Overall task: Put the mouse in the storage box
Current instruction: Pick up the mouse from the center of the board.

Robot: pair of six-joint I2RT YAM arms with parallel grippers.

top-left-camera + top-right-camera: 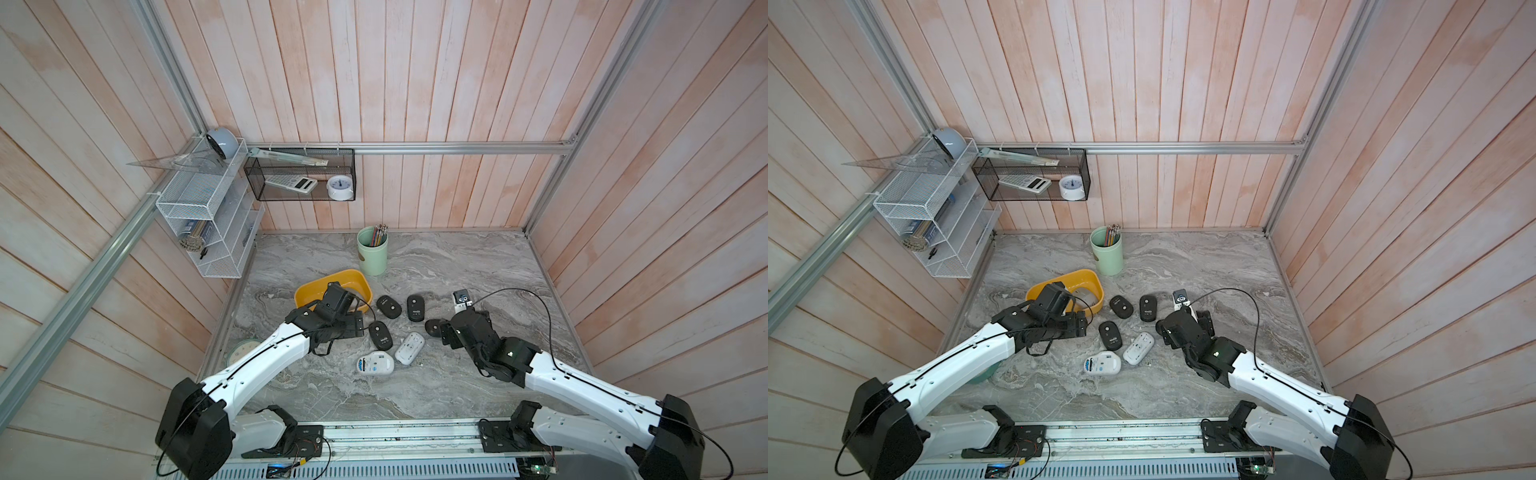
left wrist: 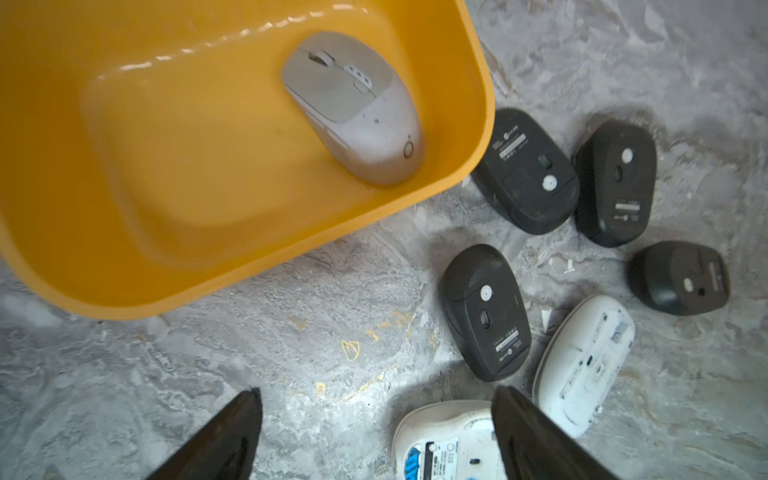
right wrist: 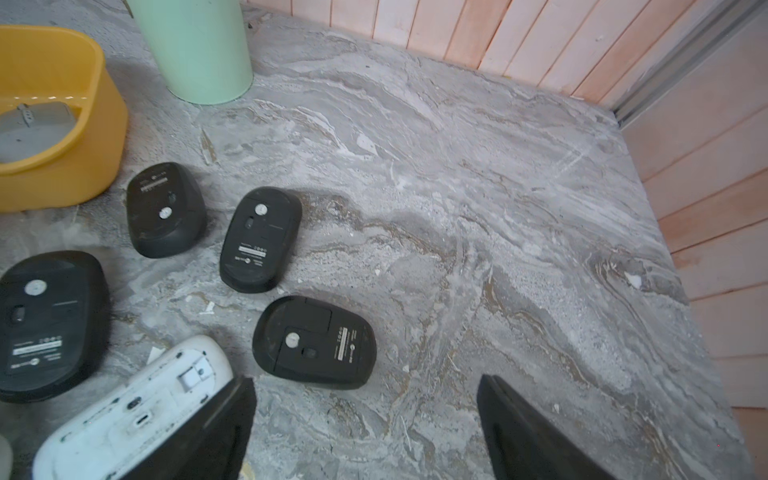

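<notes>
Left claw (image 2: 376,392) spread, empty, beside the storage box (image 2: 50,166); grey-white mouse (image 2: 353,108) lies inside it, buttons up. Right of the box, four black mice (image 1: 389,306) and two white mice (image 1: 409,348) lie belly-up on the worktop (image 1: 478,266). Right claw (image 3: 365,378) spread, empty, near the rightmost black one.

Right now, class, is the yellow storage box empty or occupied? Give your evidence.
Occupied: one pale grey mouse lies buttons-up inside the storage box, beside a wall; nothing else shows inside.
</notes>
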